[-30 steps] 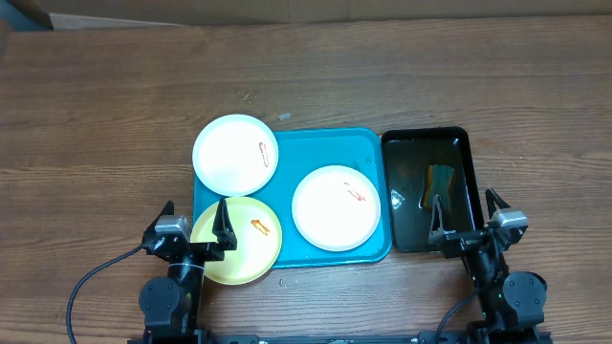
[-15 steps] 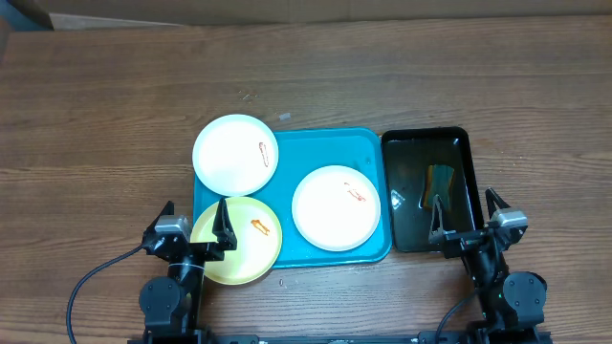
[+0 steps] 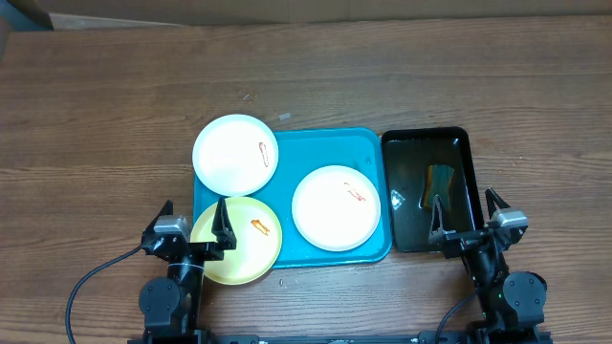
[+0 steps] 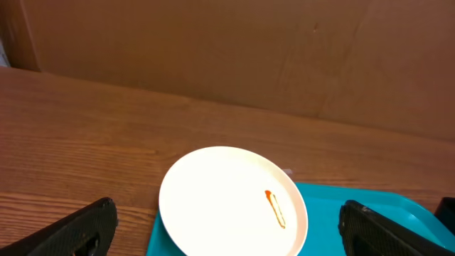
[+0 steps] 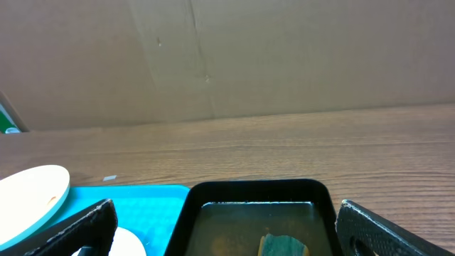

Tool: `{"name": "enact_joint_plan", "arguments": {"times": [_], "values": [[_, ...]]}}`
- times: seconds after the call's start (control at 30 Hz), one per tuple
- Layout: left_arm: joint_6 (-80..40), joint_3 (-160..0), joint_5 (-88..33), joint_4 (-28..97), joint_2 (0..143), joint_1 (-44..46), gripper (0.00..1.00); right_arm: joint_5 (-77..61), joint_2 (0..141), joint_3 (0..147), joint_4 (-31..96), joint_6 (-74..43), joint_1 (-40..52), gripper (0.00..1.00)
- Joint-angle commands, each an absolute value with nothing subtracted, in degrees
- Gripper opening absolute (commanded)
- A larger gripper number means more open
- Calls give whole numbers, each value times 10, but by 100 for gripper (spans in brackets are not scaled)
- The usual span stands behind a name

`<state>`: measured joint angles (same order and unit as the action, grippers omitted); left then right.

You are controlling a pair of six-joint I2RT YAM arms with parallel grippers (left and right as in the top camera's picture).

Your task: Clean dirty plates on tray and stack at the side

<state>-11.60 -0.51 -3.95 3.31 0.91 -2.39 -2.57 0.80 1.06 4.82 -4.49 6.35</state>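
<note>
Nothing moved since before: I see left gripper [image 3: 194,218] and right gripper [image 3: 466,212] wide, empty; plates [image 3: 336,207] unmoved on tray [image 3: 325,141].

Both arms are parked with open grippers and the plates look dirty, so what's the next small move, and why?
Probably move the open left gripper to the yellow plate's left edge: it lies close by, and the yellow plate and both white plates show red smears, with nothing held.
</note>
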Motion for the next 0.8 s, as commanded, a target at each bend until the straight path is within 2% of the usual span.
{"name": "enact_joint_plan", "arguments": {"times": [0.0,0.23,0.37,0.57,0.77], "values": [[-111,-13,-76,41,7,-26,100,-25,4,5,46,-46,59,100],[-87,-129,-119,172,16,-26,100,-25,4,5,46,-46,59,100],[-87,-249,-126,258,76,-26,100,-25,4,5,46,-46,59,100],[-83,-489,-182,418,291,-26,100,-25,4,5,46,-46,59,100],[-84,-821,-206,702,575,-25,100,-25,4,5,46,-46,59,100]]}}
